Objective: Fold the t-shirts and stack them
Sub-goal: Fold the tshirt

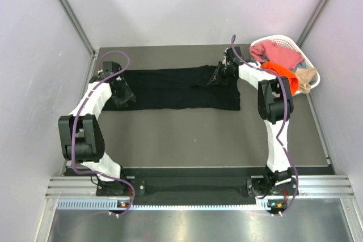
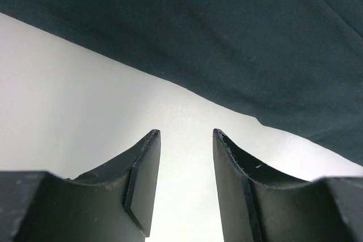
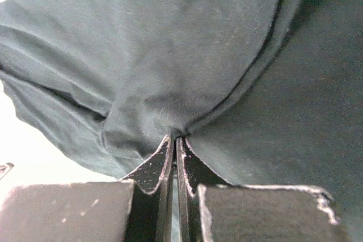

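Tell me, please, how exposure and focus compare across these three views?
Top external: even, soft light and sharp, but the black t-shirt is so dark that it shows little fold detail. Left wrist: the table blows out to near white beyond the left tool. Right wrist: the cloth looks washed grey-green, its texture visible around the right tool.

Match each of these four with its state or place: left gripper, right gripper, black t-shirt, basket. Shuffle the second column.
1. left gripper
2. right gripper
3. black t-shirt
4. basket

A. white, at the far right
B. pinched shut on a fold of cloth
C. open, nothing between the fingers
D. spread out flat between the two arms

Pairs: 1-C, 2-B, 3-D, 4-A
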{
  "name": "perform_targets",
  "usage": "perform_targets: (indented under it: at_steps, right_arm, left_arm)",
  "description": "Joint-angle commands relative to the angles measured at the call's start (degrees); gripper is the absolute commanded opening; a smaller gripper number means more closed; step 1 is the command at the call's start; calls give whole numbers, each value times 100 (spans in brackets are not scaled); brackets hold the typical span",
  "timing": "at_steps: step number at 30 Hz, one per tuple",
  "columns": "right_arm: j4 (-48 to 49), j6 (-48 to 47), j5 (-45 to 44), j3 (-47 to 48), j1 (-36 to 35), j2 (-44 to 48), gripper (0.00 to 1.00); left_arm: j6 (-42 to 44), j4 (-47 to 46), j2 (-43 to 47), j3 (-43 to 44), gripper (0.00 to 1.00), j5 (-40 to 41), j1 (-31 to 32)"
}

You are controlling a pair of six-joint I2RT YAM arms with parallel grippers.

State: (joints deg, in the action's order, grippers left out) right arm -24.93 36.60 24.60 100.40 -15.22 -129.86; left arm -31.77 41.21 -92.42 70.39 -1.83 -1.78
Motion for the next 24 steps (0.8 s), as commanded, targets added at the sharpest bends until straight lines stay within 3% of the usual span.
perform_targets:
  at_steps: [1, 16, 24]
  right_arm:
    - [164, 93, 71, 480, -25, 23, 0]
    - [480, 708, 510, 2016, -95, -1031, 2]
    - [1148, 1341, 1073, 3011, -86, -1612, 34]
  left_arm:
    - [109, 27, -4, 238, 47, 86, -15]
    - [145, 71, -48, 317, 47, 77, -6]
    - [189, 133, -39, 388, 47, 130, -15]
